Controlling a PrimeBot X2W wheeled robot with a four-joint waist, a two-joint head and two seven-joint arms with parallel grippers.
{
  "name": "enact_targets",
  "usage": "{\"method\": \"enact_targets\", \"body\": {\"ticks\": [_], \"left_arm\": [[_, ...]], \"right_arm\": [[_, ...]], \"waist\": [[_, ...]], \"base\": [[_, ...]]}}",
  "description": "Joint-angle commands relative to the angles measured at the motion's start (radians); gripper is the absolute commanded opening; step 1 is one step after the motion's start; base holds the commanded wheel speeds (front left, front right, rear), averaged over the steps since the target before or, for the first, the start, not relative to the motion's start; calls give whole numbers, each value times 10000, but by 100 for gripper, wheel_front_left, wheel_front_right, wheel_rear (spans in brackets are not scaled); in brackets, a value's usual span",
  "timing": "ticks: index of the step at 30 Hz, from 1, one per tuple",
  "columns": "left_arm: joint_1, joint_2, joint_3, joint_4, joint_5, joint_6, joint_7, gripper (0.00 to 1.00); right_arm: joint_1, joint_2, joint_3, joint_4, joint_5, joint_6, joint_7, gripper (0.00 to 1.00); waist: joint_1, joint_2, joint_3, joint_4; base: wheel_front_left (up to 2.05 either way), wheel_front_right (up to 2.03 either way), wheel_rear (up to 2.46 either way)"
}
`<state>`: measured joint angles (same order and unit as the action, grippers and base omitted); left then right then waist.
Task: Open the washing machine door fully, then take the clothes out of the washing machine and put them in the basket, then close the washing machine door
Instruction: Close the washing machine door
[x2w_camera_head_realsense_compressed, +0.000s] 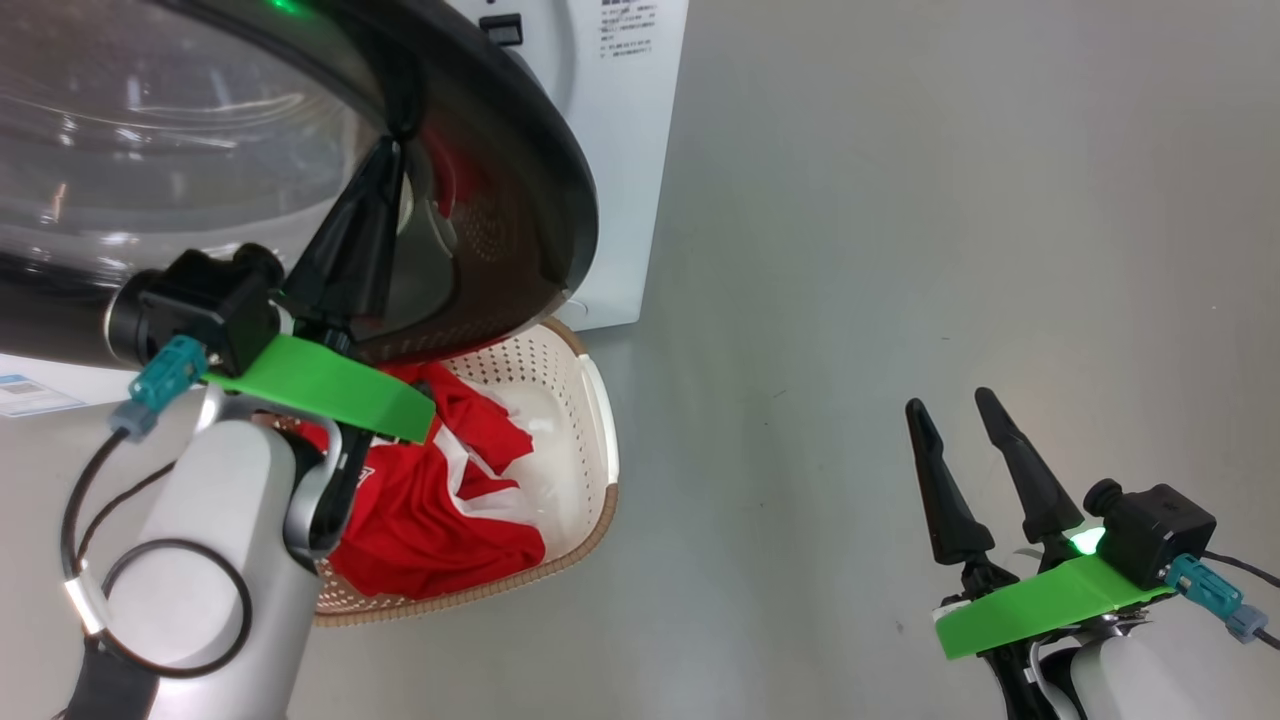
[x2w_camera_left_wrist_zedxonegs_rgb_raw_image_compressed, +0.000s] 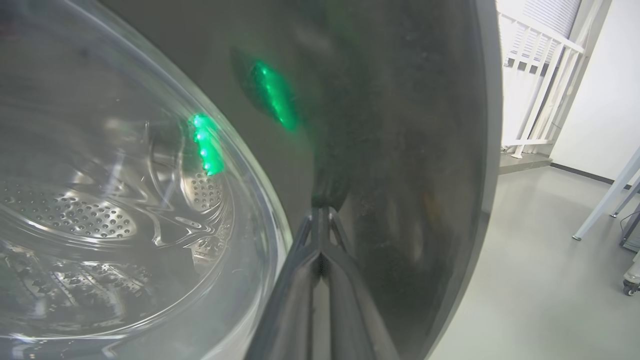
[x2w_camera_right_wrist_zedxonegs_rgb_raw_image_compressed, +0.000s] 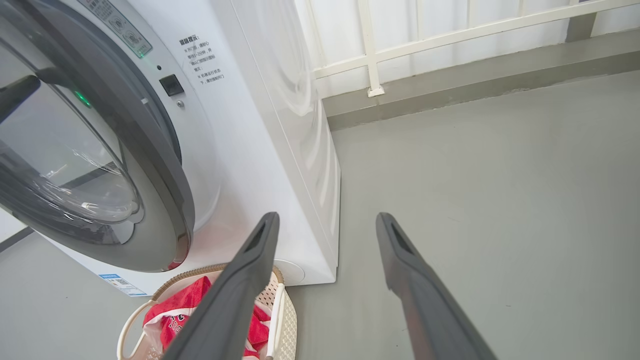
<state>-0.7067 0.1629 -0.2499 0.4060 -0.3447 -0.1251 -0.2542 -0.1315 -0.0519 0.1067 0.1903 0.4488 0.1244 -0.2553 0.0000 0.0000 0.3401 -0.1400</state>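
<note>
Your left gripper (x2w_camera_left_wrist_zedxonegs_rgb_raw_image_compressed: 322, 212), pressed together, touches the glossy black-rimmed round glass door (x2w_camera_head_realsense_compressed: 530, 170), upper left; right gripper (x2w_camera_head_realsense_compressed: 952, 402) spread. Likely stiff, slick: push its rim (x2w_camera_left_wrist_zedxonegs_rgb_raw_image_compressed: 400, 150).

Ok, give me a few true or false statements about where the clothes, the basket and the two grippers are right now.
1. The red clothes lie inside the basket. True.
2. The right gripper is holding a garment. False: its jaws are open and empty, above the bare floor.
3. The left gripper is shut, with its tips against the black rim of the washing machine door. True.
4. The basket stands on top of the washing machine. False: it sits on the floor in front of the machine, beneath the door.
</note>
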Motion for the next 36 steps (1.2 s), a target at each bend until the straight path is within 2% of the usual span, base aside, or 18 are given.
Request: {"method": "enact_targets", "body": {"ticks": [1,8,22,25,28,36], "left_arm": [[-288,225,326,-174,-55,-56,-76,0],[435,224,478,-26,-127,-56,-76,0],[3095,-61,1581,-503,-38,-56,-76,1],[3897,-189,2001,-743,22,-56,-76,7],[4415,-254,2179,-889,78,-56,-76,17],[5346,-299,2508,-1153,262,-56,-76,36]], "right_arm": [[-165,14,150,-281,117,63,-65,100],[8,15,-38,-234,0,63,-65,100],[526,-97,-262,-168,-371,63,-65,100],[752,-212,-294,-142,-374,63,-65,100],[925,-271,-312,-129,-367,63,-65,100],[1458,-398,-495,-120,-338,63,-65,100]], "waist": [[0,0,30,-22],[0,0,-228,262],[0,0,-1020,1234],[0,0,-1234,1518],[0,0,-1409,1691],[0,0,-1886,2012]], "base": [[0,0,0],[0,0,0],[0,0,0],[0,0,0],[0,0,0],[0,0,0]]}}
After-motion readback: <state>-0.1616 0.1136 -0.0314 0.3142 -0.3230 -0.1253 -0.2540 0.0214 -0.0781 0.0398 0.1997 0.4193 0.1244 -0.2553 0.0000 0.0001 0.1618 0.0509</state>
